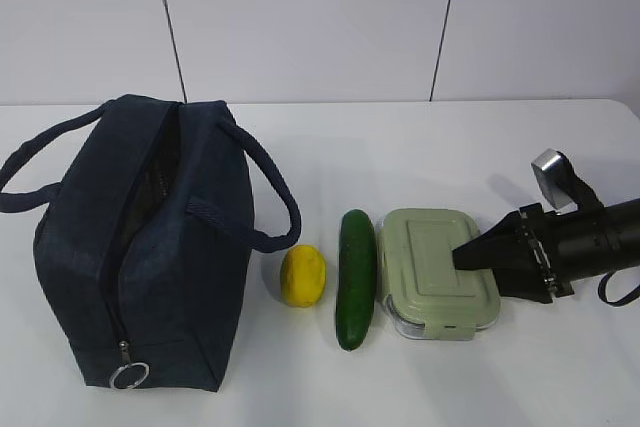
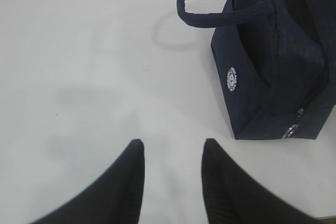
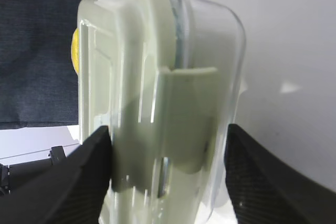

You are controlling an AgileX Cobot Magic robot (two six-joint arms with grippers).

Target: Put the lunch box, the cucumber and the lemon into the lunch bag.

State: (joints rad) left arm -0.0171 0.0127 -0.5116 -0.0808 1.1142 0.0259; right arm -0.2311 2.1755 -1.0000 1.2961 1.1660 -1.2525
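The right gripper [image 3: 168,177] straddles the lunch box [image 3: 157,93], contact unclear; the box hides most of the lemon [image 3: 75,51] at nine o'clock.

The left gripper [image 2: 172,153] stands apart, empty.

Lemon [image 3: 74,51] mostly hidden behind lunch box [image 3: 157,103] in wrist view.

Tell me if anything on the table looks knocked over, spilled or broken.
Nothing stands out. The lunch bag stands upright and unzipped, the lemon and cucumber lie beside it, and the lunch box sits flat, lid on, with the right gripper straddling its end.
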